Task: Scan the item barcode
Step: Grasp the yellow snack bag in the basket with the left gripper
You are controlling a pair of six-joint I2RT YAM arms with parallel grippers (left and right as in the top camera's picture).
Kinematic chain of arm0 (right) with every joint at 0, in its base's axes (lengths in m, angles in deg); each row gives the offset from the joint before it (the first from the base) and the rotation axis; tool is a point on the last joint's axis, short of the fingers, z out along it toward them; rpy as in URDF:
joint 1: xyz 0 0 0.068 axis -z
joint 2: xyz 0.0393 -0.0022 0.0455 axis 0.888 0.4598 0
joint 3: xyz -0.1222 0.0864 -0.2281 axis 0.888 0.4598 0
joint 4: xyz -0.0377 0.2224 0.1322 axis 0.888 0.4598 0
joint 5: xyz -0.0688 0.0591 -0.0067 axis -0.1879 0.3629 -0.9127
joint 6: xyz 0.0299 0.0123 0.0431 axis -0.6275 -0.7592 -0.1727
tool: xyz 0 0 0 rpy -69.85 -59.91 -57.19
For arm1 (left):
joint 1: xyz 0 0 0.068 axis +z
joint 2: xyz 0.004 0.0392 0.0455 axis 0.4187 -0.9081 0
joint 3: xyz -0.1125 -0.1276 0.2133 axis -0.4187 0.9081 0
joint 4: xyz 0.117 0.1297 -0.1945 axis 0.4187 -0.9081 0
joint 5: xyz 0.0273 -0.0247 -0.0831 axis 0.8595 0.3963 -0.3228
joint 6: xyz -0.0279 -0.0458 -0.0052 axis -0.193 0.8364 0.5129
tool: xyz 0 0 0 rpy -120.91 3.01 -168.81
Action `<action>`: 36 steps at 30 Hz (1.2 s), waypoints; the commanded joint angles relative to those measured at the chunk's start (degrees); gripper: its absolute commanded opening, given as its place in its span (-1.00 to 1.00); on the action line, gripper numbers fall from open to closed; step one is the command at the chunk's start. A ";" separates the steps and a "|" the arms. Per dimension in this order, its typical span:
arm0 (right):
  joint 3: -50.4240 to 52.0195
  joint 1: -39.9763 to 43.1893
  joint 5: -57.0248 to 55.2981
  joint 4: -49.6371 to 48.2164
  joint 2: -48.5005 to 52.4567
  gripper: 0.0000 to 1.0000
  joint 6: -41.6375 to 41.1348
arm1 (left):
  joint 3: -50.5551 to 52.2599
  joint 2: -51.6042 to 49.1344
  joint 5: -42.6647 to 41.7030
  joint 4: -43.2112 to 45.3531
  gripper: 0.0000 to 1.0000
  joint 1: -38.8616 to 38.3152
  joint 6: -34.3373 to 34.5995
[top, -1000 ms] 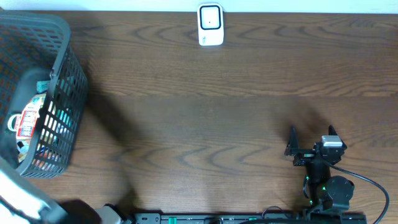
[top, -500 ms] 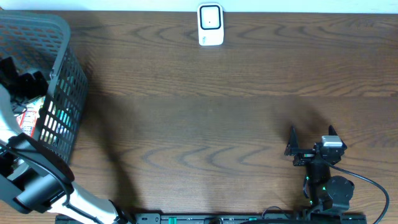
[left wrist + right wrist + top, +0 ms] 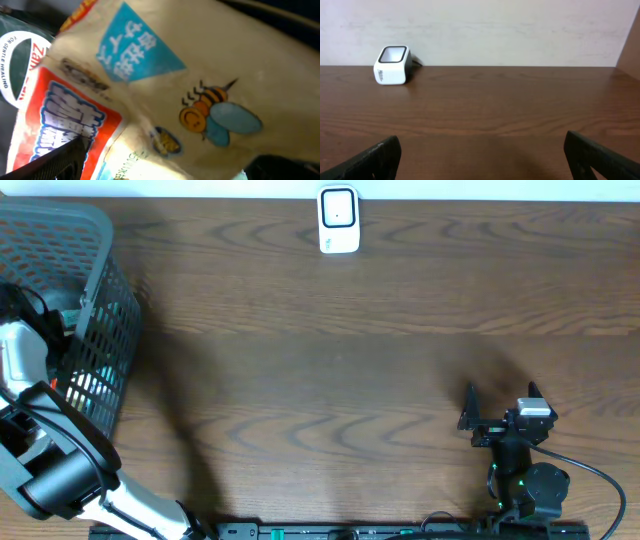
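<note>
Item under inspection: a flat printed packet, cream with a bee drawing, a blue triangle of characters and a red panel. It lies inside the basket, with a dark round-lidded container tucked just beside it. The packet is judged light, soft and crinkly, with a glossy film likely to slip and buckle under pressure. No barcode shows on the upward face, so it probably sits on the underside. Recommended hold: a pinch across an edge or sealed seam, clear of any printed code, rather than a press on the flat middle. The left claw hangs inside the basket close above the packet, jaws spread wide and clamped on nothing; whether a finger touches the film cannot be told. The right claw stands well away from the basket over bare worktop, jaws likewise apart and empty. The white scanner stands upright well apart from the basket, level with its far rim.
</note>
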 commanded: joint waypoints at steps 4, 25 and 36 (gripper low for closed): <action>0.09 0.46 -0.07 0.26 -0.31 0.99 -0.66 | 2.45 -1.11 2.45 2.29 0.96 -0.04 -1.44; 0.09 0.46 -0.04 0.26 -0.31 0.98 -0.66 | 3.02 -3.17 17.42 5.86 -0.03 4.11 3.80; 0.09 0.46 -0.07 0.26 -0.31 0.99 -0.63 | 1.27 14.16 9.01 6.56 -0.85 4.46 10.27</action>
